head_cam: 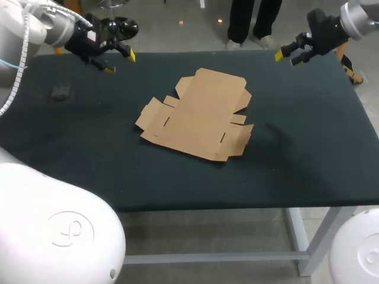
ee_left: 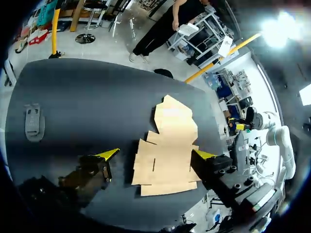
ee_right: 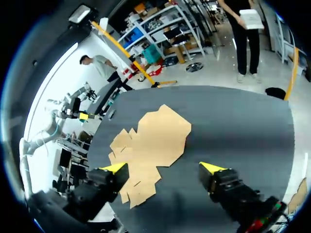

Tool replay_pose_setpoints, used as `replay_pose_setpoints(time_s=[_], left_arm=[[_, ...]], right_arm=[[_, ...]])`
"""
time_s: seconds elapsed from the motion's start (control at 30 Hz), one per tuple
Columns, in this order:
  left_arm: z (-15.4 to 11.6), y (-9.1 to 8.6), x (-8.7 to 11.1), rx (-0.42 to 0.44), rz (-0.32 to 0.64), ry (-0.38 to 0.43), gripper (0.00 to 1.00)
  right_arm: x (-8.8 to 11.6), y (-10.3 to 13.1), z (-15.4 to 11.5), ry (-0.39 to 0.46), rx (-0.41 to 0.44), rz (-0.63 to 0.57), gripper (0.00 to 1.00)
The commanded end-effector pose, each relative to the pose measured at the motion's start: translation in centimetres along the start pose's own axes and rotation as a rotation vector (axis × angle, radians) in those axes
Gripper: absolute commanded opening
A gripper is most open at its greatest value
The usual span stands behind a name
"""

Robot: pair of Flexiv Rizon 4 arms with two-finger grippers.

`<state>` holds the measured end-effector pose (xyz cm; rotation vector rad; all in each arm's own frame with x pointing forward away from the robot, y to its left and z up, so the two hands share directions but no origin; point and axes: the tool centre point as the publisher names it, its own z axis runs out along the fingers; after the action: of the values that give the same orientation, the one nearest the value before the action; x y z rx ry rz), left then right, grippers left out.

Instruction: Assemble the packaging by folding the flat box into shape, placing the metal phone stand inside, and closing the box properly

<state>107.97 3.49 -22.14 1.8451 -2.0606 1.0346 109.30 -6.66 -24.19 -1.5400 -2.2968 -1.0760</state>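
With the table (head_cam: 308, 154) read from the head view as a clock face, twelve at its far edge, the flat cardboard box (head_cam: 198, 115) lies unfolded at the centre. It is pressed flat on the dark cloth and turned slightly askew. Its broad end panel points toward twelve to one o'clock, and small side flaps stick out toward nine and toward four. The metal phone stand (head_cam: 60, 90), a small dark grey piece, rests on the cloth at about ten o'clock. It is well apart from the box and touches nothing else. The left gripper (head_cam: 120, 63) hangs over the far edge at about eleven o'clock, above the cloth. Its yellow-tipped fingers are spread with nothing between them, and the stand sits off toward eight o'clock from it. The right gripper (head_cam: 286, 59) hangs at about one o'clock near the far edge, likewise spread and carrying nothing. In the left wrist view the left gripper (ee_left: 155, 154) shows its two tips wide apart, with the box (ee_left: 167, 145) on the table ahead of and below them and the phone stand (ee_left: 34, 122) off to one side. In the right wrist view the right gripper (ee_right: 163, 167) is equally wide, and the box (ee_right: 148, 145) lies ahead of its fingers, untouched.
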Motion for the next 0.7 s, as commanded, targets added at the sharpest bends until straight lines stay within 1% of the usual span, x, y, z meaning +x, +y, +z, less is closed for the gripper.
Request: replay_pose_setpoints(time_s=[0.03, 0.17, 0.2, 0.23, 0.27, 0.33, 0.37, 0.4, 0.47, 0.5, 0.53, 0.6, 0.63, 0.7], left_arm=[[-0.1, -0.4, 0.0, -0.263, -0.001, -0.003, 1.00], [-0.1, -0.4, 0.0, -0.263, -0.001, -0.003, 1.00], [-0.1, -0.4, -0.1, -0.255, -0.005, -0.020, 1.00], [0.0, -0.3, -0.2, -0.247, -0.036, -0.023, 1.00], [0.0, -0.2, -0.3, -0.259, -0.029, -0.003, 1.00], [0.1, 0.3, -0.5, -0.258, -0.030, -0.008, 1.00], [0.1, 0.5, -0.5, -0.268, -0.020, 0.001, 1.00], [0.1, 0.8, -0.6, -0.267, -0.018, 0.003, 1.00], [0.1, 1.3, -0.5, -0.262, -0.010, 0.006, 1.00], [0.0, 1.5, -0.5, -0.264, -0.005, 0.012, 1.00], [0.1, 1.6, -0.5, -0.263, -0.003, 0.014, 1.00], [0.2, 2.0, -0.3, -0.264, 0.004, 0.015, 1.00], [0.3, 2.2, -0.3, -0.265, 0.013, 0.017, 1.00], [0.5, 2.5, -0.2, -0.274, 0.024, 0.025, 1.00]], right_arm=[[-0.1, 0.3, -0.1, 0.005, 0.029, 0.000, 1.00], [-0.1, 0.3, -0.1, 0.005, 0.029, 0.000, 1.00], [-0.1, 0.3, -0.1, 0.005, 0.029, 0.000, 1.00], [-0.1, 0.2, -0.1, 0.006, 0.026, 0.025, 1.00], [0.0, 0.1, -0.1, -0.006, 0.016, 0.068, 1.00], [0.1, -0.2, 0.1, -0.029, 0.019, 0.105, 1.00], [0.1, -0.4, 0.2, -0.048, 0.019, 0.150, 1.00], [0.1, -0.5, 0.3, -0.065, 0.014, 0.166, 1.00], [0.2, -0.9, 0.3, -0.052, 0.009, 0.223, 1.00], [0.2, -1.1, 0.4, -0.052, 0.001, 0.226, 1.00], [0.3, -1.4, 0.5, -0.048, -0.007, 0.253, 1.00], [0.3, -1.8, 0.7, -0.014, -0.018, 0.288, 1.00], [0.2, -2.1, 1.0, -0.009, -0.024, 0.320, 1.00], [0.1, -2.5, 1.2, 0.010, -0.030, 0.340, 1.00]])
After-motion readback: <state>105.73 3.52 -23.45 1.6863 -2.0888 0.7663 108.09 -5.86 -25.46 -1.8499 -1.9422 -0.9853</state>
